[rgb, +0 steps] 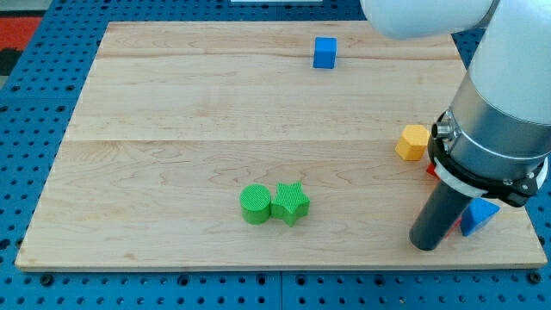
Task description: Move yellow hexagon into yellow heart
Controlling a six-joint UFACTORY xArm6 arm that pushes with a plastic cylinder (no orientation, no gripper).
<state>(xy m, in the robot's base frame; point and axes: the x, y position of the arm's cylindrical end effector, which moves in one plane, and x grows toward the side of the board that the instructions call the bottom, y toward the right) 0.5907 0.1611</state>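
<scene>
The yellow hexagon (pixel 413 142) lies on the wooden board at the view's right, just left of the arm's grey body. No yellow heart shows; the arm may hide it. My tip (pixel 424 244) touches the board near the bottom right, well below the hexagon and slightly to its right. A blue triangular block (pixel 480 216) sits just right of the rod. A small sliver of a red block (pixel 431 170) shows beside the arm, below the hexagon.
A blue cube (pixel 325 52) stands near the top edge, right of centre. A green cylinder (pixel 255 204) and a green star (pixel 291 203) touch each other at bottom centre. The board's right edge (pixel 534 232) is close to the rod.
</scene>
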